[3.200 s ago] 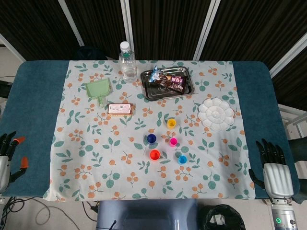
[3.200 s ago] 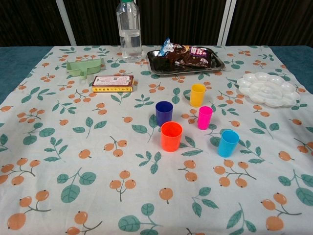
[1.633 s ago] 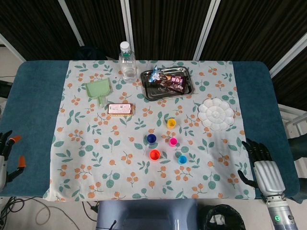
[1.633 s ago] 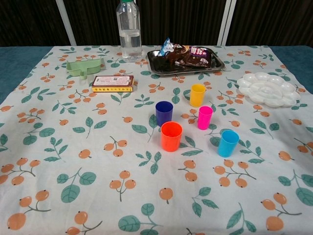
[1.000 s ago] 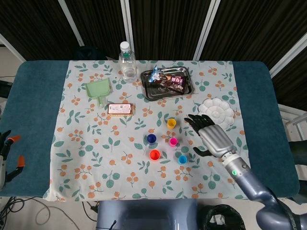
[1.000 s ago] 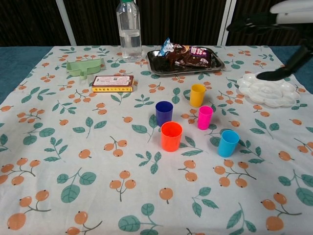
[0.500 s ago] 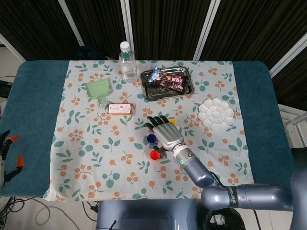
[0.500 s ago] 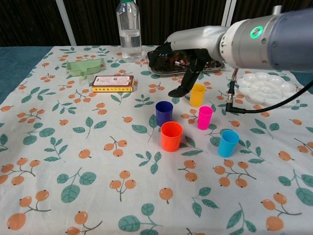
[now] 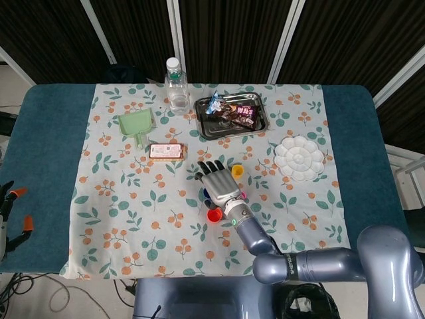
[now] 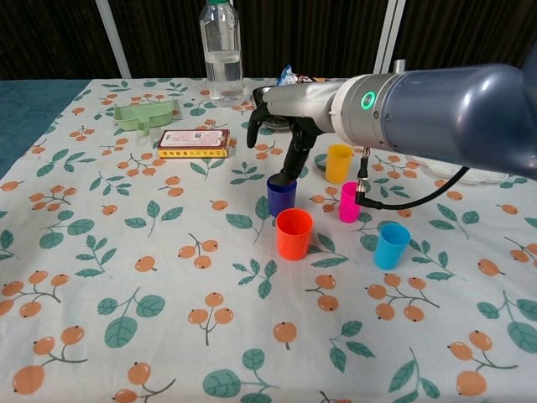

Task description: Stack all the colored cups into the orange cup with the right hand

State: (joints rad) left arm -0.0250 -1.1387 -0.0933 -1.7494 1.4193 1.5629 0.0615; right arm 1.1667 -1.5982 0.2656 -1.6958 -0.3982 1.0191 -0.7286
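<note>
Left hand [image 9: 5,216] sits over the counter's left end at 9 o'clock, fingers apart, holding nothing; it is half cut off by the frame. Right hand [image 10: 281,113] hovers spread wide over the blue cup [image 10: 281,194], thumb tip near its rim, likely lining up a first grasp. Orange cup [image 10: 294,233] stands just beside it at 5 o'clock, open-mouthed, ready to receive. Pink cup [image 10: 351,201], yellow cup [image 10: 338,163] and light-blue cup [image 10: 391,245] stand apart rightward. In head view the hand hides the blue and pink cups.

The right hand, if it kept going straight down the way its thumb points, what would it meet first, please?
Most likely the dark blue cup: the right hand hovers open just above it, thumb reaching to its rim. Whether they already touch is unclear.
</note>
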